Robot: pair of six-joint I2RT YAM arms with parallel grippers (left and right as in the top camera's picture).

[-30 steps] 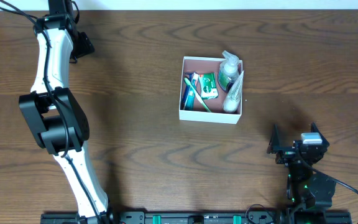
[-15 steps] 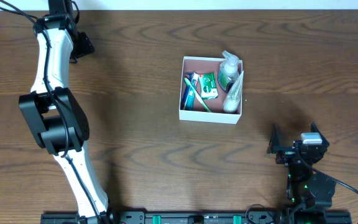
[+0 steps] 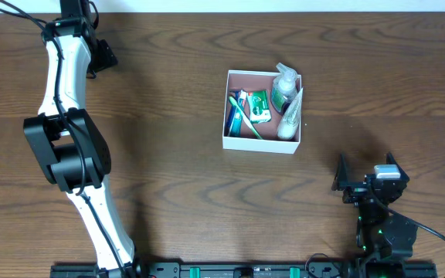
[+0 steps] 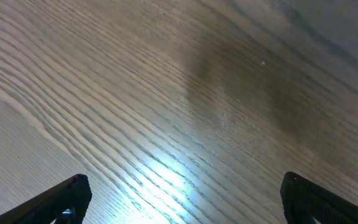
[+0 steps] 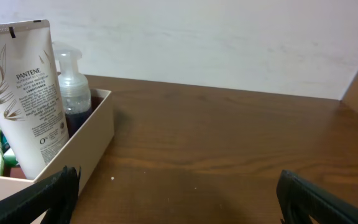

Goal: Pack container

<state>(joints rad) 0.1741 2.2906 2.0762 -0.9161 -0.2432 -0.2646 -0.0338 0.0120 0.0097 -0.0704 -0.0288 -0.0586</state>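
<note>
At the table's middle, seen from overhead, the container (image 3: 262, 144) sits packed. A white tube (image 3: 290, 117) and a pump bottle (image 3: 283, 86) stand along its right wall and a toothbrush (image 3: 243, 120) lies slanted beside them, likely so that all fit. Open wood surrounds it.

In the left wrist view, the left gripper (image 4: 188, 199) hangs wide and empty over the table (image 4: 166, 93).

In the right wrist view, the right gripper (image 5: 176, 196) is also wide and empty. The container's corner is near on its left, with free room on the right.

Container (image 5: 87, 142) cut by left edge, tube (image 5: 28, 99) cropped too — green packet (image 3: 258, 106) print unreadable
</note>
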